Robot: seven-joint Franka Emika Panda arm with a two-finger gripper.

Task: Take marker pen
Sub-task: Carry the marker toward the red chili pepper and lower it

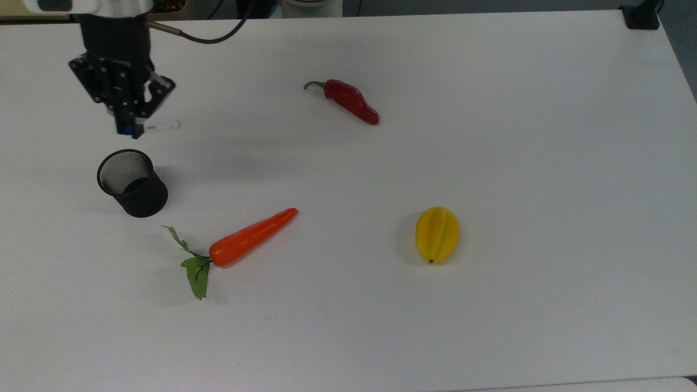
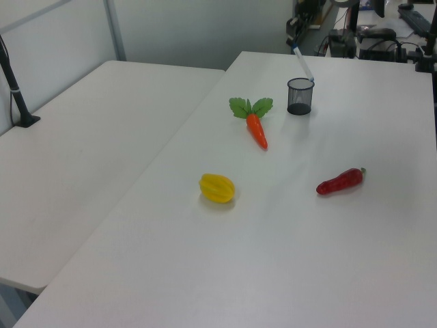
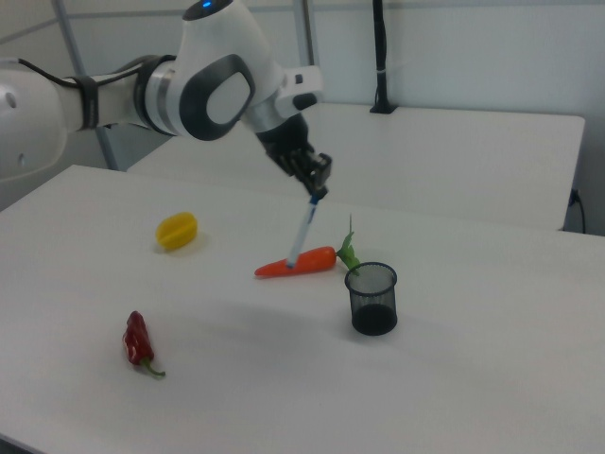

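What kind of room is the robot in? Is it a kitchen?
Probably a robot lab, not a kitchen: plain white table, gripper holding a marker pen, and a lone carrot and red chili pepper.

The white tabletop carries four things, the cup and the carrot close together, the others well apart. A black mesh cup stands upright near the top view's left edge, and an orange carrot with green leaves lies just to the lower right of it in the top view. A red chili pepper lies further toward the top view's upper middle, and a yellow ridged fruit lies to the top view's right of the carrot.
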